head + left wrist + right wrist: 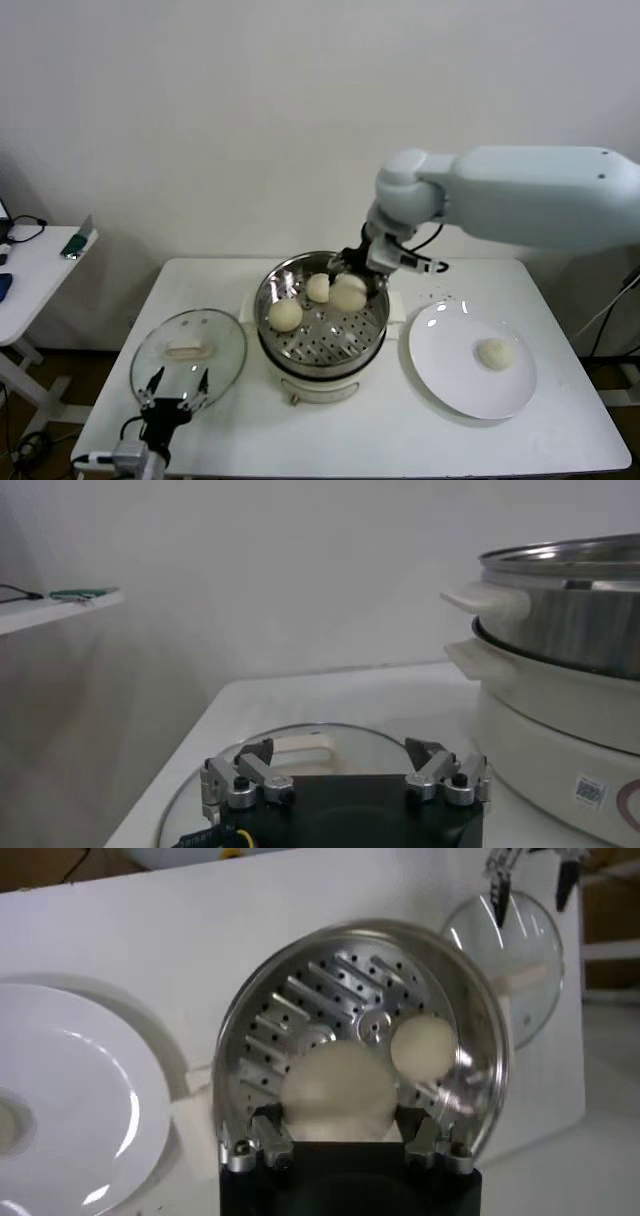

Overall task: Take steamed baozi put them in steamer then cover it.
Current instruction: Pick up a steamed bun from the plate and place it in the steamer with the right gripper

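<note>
The steamer (300,352) stands mid-table. Two baozi (286,315) (318,288) lie on its perforated floor. My right gripper (350,283) is shut on a third baozi (348,295), held low inside the pot at its far right. The right wrist view shows this baozi (338,1088) between the fingers, with another baozi (423,1046) beyond it. A fourth baozi (495,353) lies on the white plate (450,380). The cover (188,350) lies flat, left of the steamer. My left gripper (172,385) is open and empty at the cover's near edge (340,752).
The plate is right of the steamer, close to the table's right front edge. A white side table (40,265) with a green object (75,243) stands at far left. The steamer's base handle (480,598) juts toward the cover.
</note>
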### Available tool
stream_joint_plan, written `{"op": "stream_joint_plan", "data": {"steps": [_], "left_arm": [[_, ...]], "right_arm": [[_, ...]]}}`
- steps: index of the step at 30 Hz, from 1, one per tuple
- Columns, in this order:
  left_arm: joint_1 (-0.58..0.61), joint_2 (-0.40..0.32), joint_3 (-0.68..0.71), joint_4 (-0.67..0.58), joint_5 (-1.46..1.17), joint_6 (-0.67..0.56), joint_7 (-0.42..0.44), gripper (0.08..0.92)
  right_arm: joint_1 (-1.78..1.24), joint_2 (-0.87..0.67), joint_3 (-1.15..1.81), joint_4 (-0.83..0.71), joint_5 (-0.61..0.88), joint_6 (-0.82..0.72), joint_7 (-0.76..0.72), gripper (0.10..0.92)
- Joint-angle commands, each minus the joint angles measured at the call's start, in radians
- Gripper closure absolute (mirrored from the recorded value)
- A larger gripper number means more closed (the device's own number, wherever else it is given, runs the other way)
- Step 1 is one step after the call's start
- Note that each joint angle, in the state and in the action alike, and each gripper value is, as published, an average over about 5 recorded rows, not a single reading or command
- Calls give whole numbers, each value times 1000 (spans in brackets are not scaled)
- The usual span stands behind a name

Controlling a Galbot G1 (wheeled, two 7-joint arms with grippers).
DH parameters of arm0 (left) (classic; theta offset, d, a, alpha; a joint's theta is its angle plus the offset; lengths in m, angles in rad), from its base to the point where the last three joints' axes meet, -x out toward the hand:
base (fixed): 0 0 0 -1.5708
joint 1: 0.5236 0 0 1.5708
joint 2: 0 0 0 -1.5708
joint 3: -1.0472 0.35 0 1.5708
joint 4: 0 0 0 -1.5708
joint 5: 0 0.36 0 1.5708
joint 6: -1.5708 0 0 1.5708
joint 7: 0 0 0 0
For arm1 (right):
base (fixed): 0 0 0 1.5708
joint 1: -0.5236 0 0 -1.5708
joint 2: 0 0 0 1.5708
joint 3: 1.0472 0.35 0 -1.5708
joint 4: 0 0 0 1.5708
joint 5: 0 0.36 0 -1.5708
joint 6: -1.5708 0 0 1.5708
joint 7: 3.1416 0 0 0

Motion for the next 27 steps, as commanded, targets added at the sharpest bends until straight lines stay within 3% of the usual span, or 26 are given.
{"op": "stream_joint_plan", "data": {"steps": [1,18,23,27], "left_arm": [[1,0,-3,3,0,-2,-1,177],[4,3,0,7,2,-6,-2,177],[4,2,1,7,4,-5,-2,177],[4,2,0,6,4,-4,-2,177]], "right_arm": [[-129,115,10,14,-120,9,67,296],[-219,131,-7,-35,-178,-4,95,291],[-205,130,-14,-50,-158,9,86,217],[-170,109,-5,-71,-120,23,88,204]]}}
